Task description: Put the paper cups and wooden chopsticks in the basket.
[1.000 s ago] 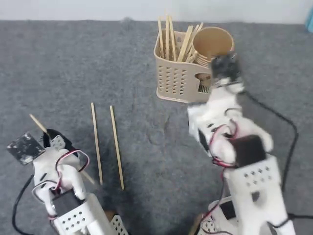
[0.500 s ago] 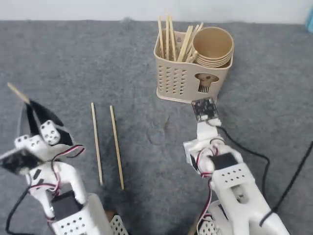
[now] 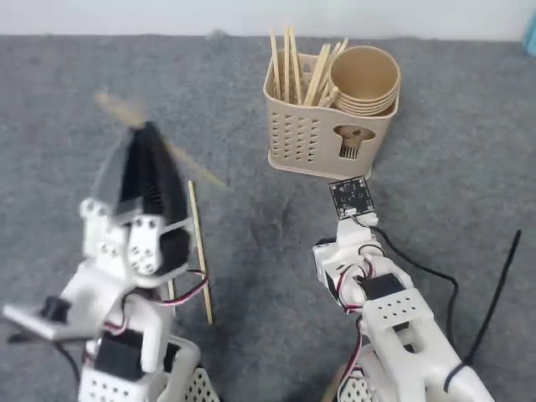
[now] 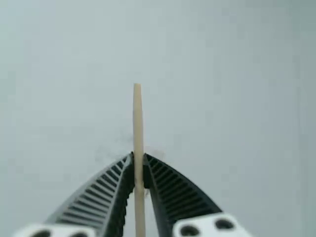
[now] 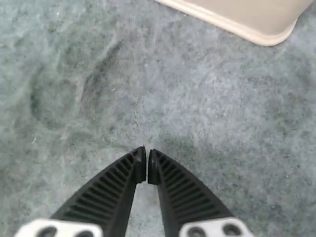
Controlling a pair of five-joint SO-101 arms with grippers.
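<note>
The left gripper (image 4: 138, 159) is clamped on a held chopstick (image 4: 137, 118), its two black toothed fingers (image 4: 106, 190) pressed against either side of the wood. The stick's end juts out past the fingertips against a plain pale background. In the high view this gripper (image 3: 147, 138) stands high above the desk (image 3: 67, 100) on the near left, and the held chopstick (image 3: 117, 109) shows as a blurred streak slanting across its tip.

The right gripper (image 5: 147, 164) has its fingers together with nothing between them. It points down at bare grey desk (image 5: 74, 74), with the basket's (image 5: 247, 19) base edge just beyond it. In the high view the right arm (image 3: 368, 285) sits low on the near right, its wrist board (image 3: 350, 197) just in front of the basket.

A loose chopstick (image 3: 199, 251) lies flat on the desk beside the left arm, running near to far.

Farther back, the beige perforated basket (image 3: 301, 134) stands upright. A stack of cups (image 3: 366, 79) sits in its right compartment, and a bundle of upright chopsticks (image 3: 289, 59) leans in its left compartment.
</note>
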